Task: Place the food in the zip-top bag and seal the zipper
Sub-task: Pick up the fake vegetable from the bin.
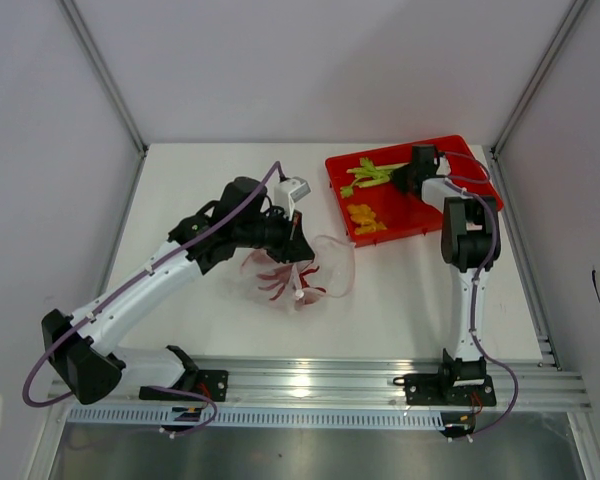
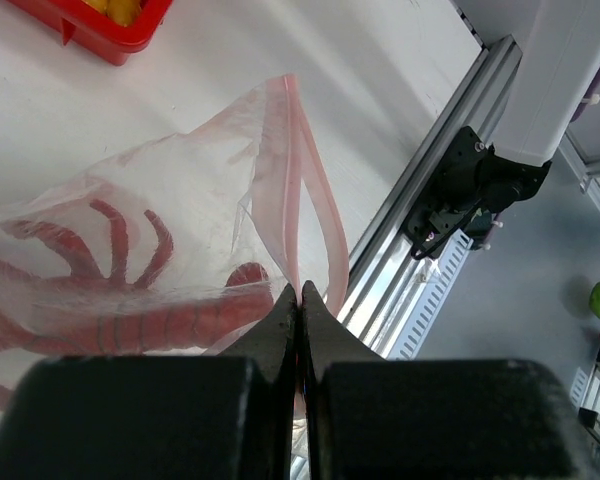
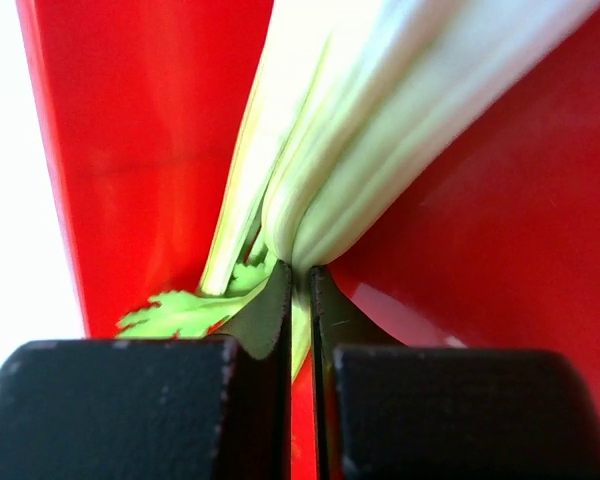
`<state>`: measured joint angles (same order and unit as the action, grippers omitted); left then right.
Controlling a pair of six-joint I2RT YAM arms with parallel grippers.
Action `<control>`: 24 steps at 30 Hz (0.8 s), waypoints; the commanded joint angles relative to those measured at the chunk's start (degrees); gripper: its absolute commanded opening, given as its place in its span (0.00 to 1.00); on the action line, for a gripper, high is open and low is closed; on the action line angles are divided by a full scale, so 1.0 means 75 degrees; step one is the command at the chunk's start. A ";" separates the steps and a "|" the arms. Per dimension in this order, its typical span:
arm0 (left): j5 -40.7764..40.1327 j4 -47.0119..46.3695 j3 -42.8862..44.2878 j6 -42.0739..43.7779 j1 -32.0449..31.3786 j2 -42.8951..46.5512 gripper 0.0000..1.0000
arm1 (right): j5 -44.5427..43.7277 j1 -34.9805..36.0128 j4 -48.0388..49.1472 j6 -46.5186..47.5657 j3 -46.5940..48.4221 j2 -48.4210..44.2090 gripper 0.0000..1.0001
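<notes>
The clear zip-top bag point(image 1: 320, 272) lies open on the table with the dark red spiky piece point(image 1: 277, 281) inside it. My left gripper point(image 1: 299, 232) is shut on the bag's rim, and in the left wrist view the pinkish zipper point(image 2: 315, 200) runs out from between its closed jaws point(image 2: 300, 292). The spiky piece point(image 2: 120, 300) shows through the plastic point(image 2: 190, 180). My right gripper point(image 1: 406, 181) is down in the red tray, shut on the pale green stalk point(image 1: 372, 176). In the right wrist view the stalk point(image 3: 380, 120) is pinched between the jaws point(image 3: 300, 270). The yellow-orange pieces point(image 1: 364, 217) lie in the tray.
The red tray point(image 1: 470, 155) sits at the back right of the white table; its floor point(image 3: 130, 150) fills the right wrist view. A corner of the tray point(image 2: 90, 30) shows in the left wrist view. An aluminium rail point(image 1: 330, 380) runs along the near edge.
</notes>
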<state>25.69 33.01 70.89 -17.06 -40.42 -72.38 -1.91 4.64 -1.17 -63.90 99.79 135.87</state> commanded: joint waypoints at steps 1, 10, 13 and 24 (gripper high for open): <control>0.0031 -0.0300 -0.0077 -0.0128 0.0070 0.0357 0.01 | -0.0037 0.0095 -0.0556 0.1075 -0.0274 -0.1155 0.00; 0.0020 -0.0441 -0.0335 -0.0198 0.0070 0.0592 0.01 | 0.0512 -0.0021 -0.2142 0.3198 -0.0752 -0.2751 0.00; 0.0031 -0.0406 -0.0300 -0.0233 0.0081 0.0592 0.01 | 0.0887 -0.0127 -0.1801 0.3829 -0.1410 -0.3490 0.00; -0.0484 0.0132 0.0050 0.0059 0.0420 0.0826 0.01 | 0.1076 0.0411 -0.3745 0.5179 -0.2801 -0.6125 0.00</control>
<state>23.64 33.32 68.58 -17.82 -39.24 -68.93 5.76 5.78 -24.01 -30.55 81.65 97.19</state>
